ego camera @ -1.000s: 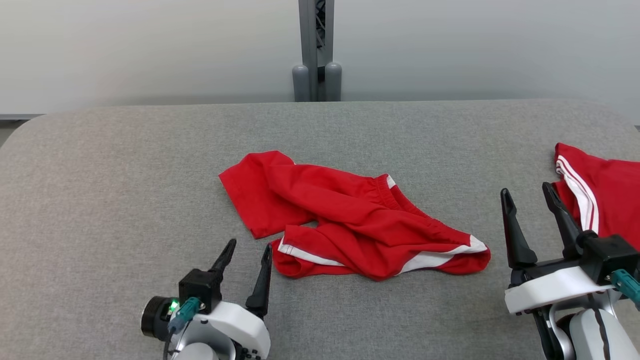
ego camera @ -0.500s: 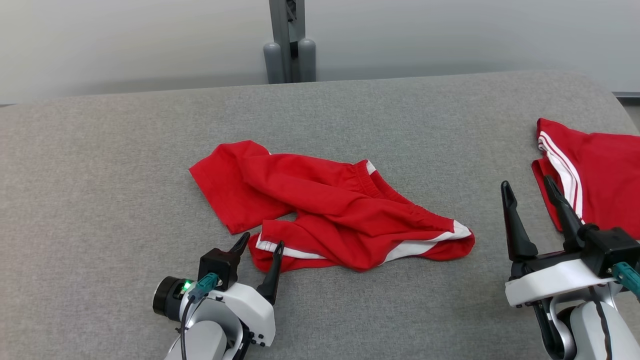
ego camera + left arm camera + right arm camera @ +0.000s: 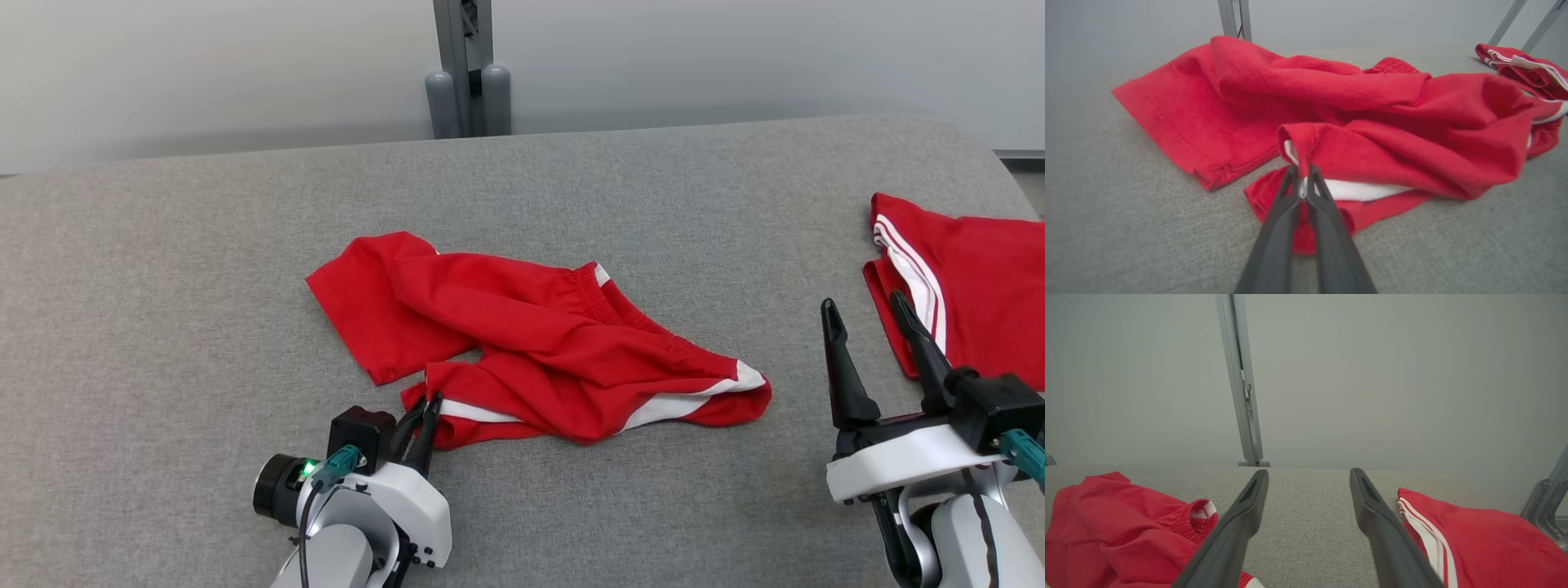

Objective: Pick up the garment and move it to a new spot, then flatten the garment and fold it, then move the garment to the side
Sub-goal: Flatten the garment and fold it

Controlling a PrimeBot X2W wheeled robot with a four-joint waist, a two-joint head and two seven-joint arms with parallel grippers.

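Crumpled red garment (image 3: 539,343) lies near the middle of the grey bench (image 3: 163,286), long axis diagonal in the head view, from the far left down to the near right. Left gripper (image 3: 423,412) sits at the garment's near-left corner. In the left wrist view the jaws are pinched almost together on a fold of the white-striped hem, which stands up a little between the tips while the rest of the cloth rests on the bench. From that hold, the whole bulk lies ahead and to the right of the left gripper — judgement: a lift from here would trail the cloth out along that diagonal, with the far-right end last to leave the surface. Right gripper (image 3: 863,300) has its jaws spread wide with nothing between them, well apart from the garment's right end. It is nearer to the second red garment (image 3: 971,286), a flat white-striped piece at the bench's right edge. The left arm is the nearer one, and the one engaged. Count — red garments: two, one gripped and one untouched; grippers: two; bench: one.
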